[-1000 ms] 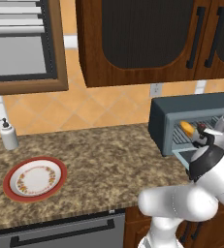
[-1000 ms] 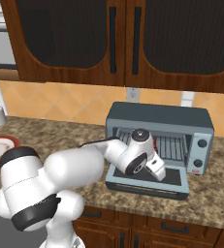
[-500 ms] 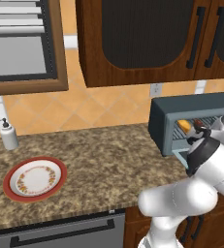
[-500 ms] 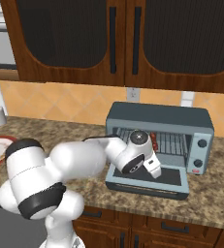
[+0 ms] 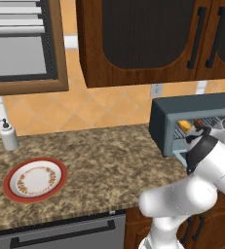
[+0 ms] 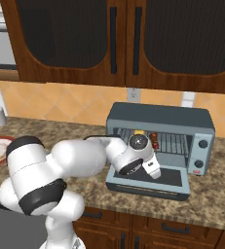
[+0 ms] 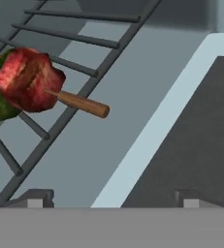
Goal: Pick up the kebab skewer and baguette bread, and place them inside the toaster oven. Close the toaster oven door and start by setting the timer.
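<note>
kebab skewer (image 7: 36, 85) on toaster oven (image 6: 182, 121) rack, lowered toaster oven door (image 6: 170, 179) bare

We are in a home kitchen. We see dark brown wooden cupboards (image 6: 123, 41) with black bar handles, an orange tiled wall (image 5: 99, 109), a speckled brown stone counter (image 5: 104, 165), a boxy blue-grey toaster oven (image 6: 160, 141), a red-rimmed white plate (image 5: 35, 178) and a small white soap pump bottle (image 5: 8, 135).
</note>
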